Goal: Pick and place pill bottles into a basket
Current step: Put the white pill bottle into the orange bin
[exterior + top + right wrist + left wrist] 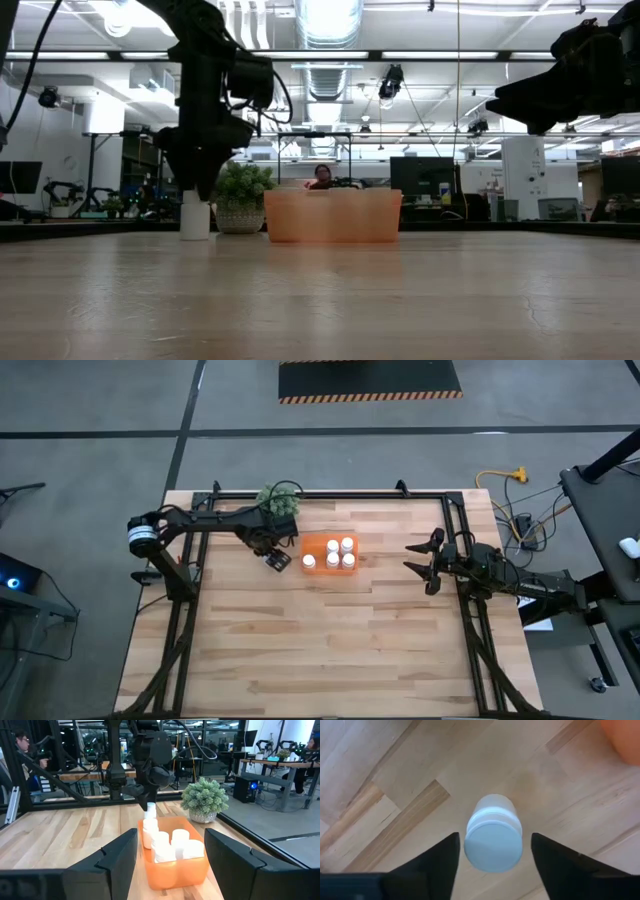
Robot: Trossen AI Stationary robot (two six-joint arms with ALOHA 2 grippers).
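1. Left gripper (pixel 279 560) is hanging straight down over one pill bottle (pixel 493 840) that's standing upright on the table (pixel 300 650). In the left wrist view the two fingers (pixel 440 862) are sitting either side of the cap with a sliver of wood showing on both sides, so they're spread around it, not squeezing it.
2. That bottle is standing just beside the left short wall of the orange basket (pixel 315 540), close but not touching it as far as I can tell.
3. Counting bottles: one outside under the left gripper, plus five in the basket (pixel 333 557). So six total.
4. One green plant (pixel 280 501) is sitting just behind the left arm, near the basket's back left corner. That side is looking a bit crowded.
5. Right gripper (pixel 428 564) is hovering well off to the right of the basket, up in the air in the low view, fingers spread and holding nothing.
6. Room-wise, the whole front half of the table is lying open, and there's a clear gap between the basket and the right gripper.
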